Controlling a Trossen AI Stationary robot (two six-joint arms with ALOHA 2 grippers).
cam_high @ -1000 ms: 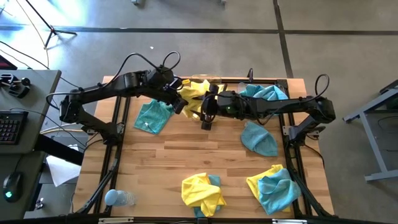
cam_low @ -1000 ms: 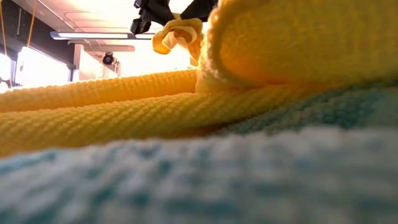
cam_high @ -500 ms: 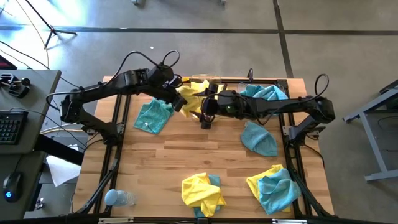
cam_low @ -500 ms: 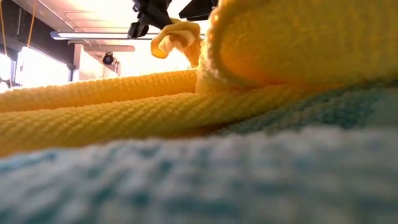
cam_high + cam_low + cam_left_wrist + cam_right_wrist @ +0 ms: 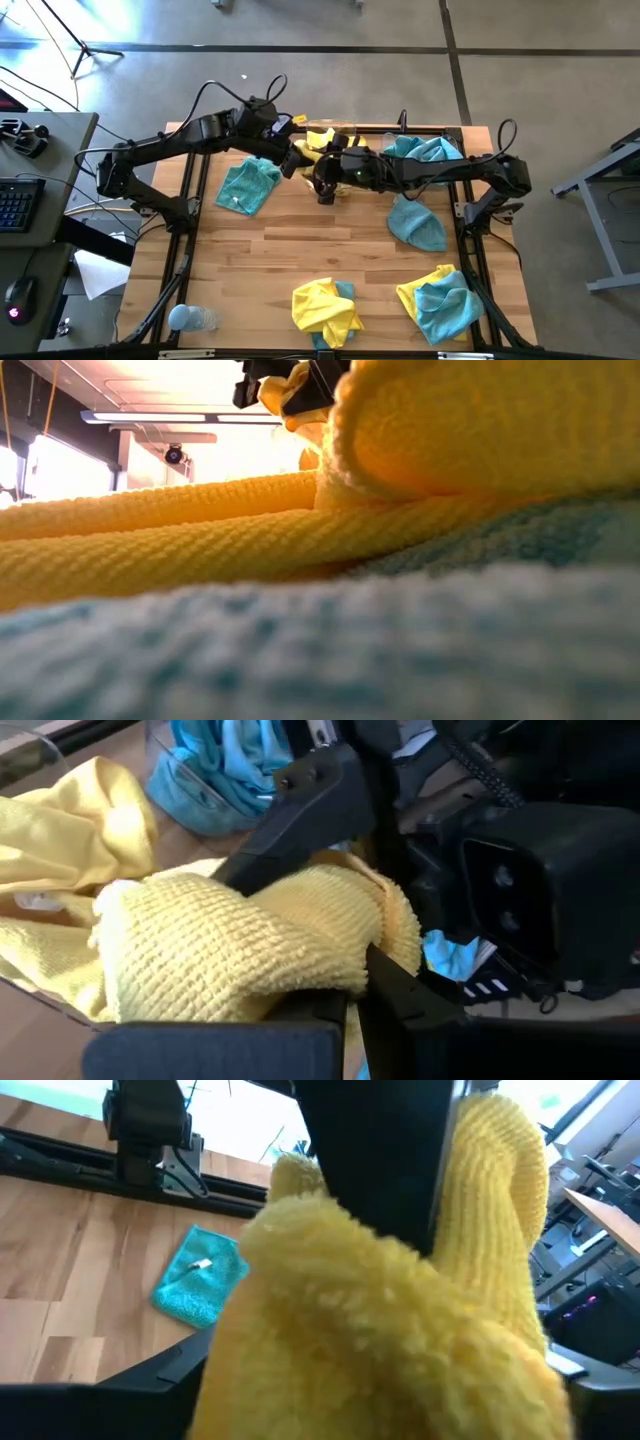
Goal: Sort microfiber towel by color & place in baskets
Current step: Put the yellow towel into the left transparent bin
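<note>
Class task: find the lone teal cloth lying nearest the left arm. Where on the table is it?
In the high view the teal cloth lies on the table's far left part, just below the left arm's reach and apart from the yellow towel at the far edge.

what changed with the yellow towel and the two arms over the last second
The right tool stayed near the table's far edge, opening around the yellow towel that the shut left tool holds. The towel shifted toward the clear plastic bin. The loose towels on the table stayed put.
</note>
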